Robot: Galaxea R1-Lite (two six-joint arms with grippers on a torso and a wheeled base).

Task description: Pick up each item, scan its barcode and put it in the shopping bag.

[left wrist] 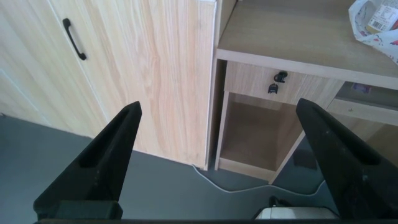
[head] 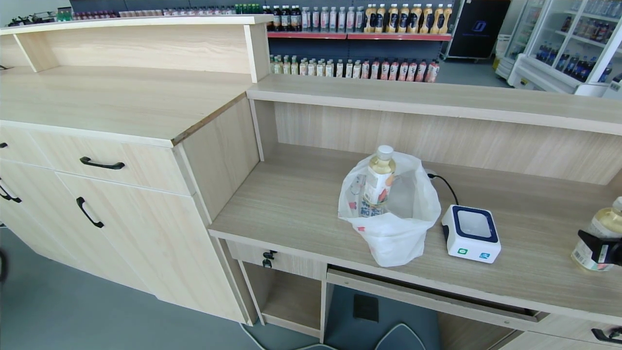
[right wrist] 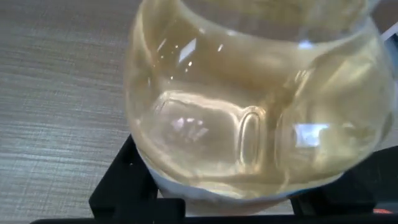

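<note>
Pinching a bottle [head: 598,228] at the counter's [head: 291,204] right end, your right gripper [head: 602,252] stands well apart from the scanner [head: 471,233]; just beside that sits the bag [head: 393,238] (a second bottle [head: 379,177] upright inside). Your left gripper [left wrist: 219,106] hangs spread above the floor [left wrist: 168,186].

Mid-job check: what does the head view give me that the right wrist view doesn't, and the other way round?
Head view only: the shopping bag standing open on the counter, a bagged bottle upright inside it, and the scanner beside the bag on its right.
Right wrist view only: a close look at the held bottle, its clear moulded upper wall and pale yellow liquid.
Both: the held bottle gripped in the right hand, and the wooden counter under it.
</note>
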